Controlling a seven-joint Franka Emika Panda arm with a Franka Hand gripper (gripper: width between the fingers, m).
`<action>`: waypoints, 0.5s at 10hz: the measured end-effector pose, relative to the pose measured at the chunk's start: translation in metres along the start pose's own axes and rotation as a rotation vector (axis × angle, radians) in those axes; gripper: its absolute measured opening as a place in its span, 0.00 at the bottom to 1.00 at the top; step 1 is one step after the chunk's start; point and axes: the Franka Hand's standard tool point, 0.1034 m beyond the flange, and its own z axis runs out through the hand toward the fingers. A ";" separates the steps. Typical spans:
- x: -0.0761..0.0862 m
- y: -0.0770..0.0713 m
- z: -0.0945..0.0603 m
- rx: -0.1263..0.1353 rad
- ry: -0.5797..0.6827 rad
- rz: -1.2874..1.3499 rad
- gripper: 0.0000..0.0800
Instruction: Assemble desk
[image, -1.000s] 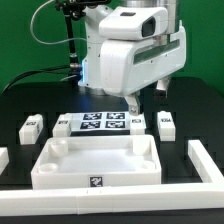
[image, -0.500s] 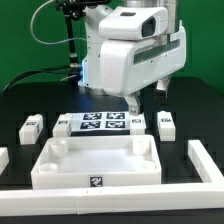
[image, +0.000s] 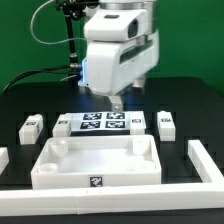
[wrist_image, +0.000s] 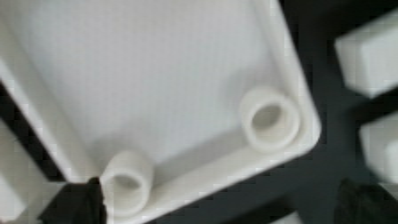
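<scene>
The desk's white tray-like tabletop (image: 95, 162) lies rim up near the front of the black table. Four white tagged legs lie behind it: two on the exterior view's left (image: 32, 126) (image: 62, 124) and two on its right (image: 137, 122) (image: 166, 124). My gripper (image: 115, 103) hangs above the table behind the tabletop, over the marker board. The wrist view looks down on the tabletop (wrist_image: 143, 80) with two round corner sockets (wrist_image: 270, 118) (wrist_image: 128, 178). My gripper (wrist_image: 214, 212) is open, its dark fingertips (wrist_image: 71, 205) far apart with nothing held.
The marker board (image: 100, 123) lies flat between the inner legs. Long white border strips run along the front (image: 120, 189) and both sides (image: 205, 160) (image: 3, 158). Cables hang behind the arm. White leg pieces (wrist_image: 374, 45) (wrist_image: 377, 135) show beside the tabletop in the wrist view.
The arm and its white wrist housing have shifted toward the exterior view's left. The gripper stays open, and the parts on the table have not moved.
</scene>
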 end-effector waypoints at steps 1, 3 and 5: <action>-0.019 -0.006 0.010 0.012 0.000 -0.128 0.81; -0.031 -0.012 0.019 0.024 -0.004 -0.252 0.81; -0.032 -0.011 0.020 0.023 -0.003 -0.286 0.81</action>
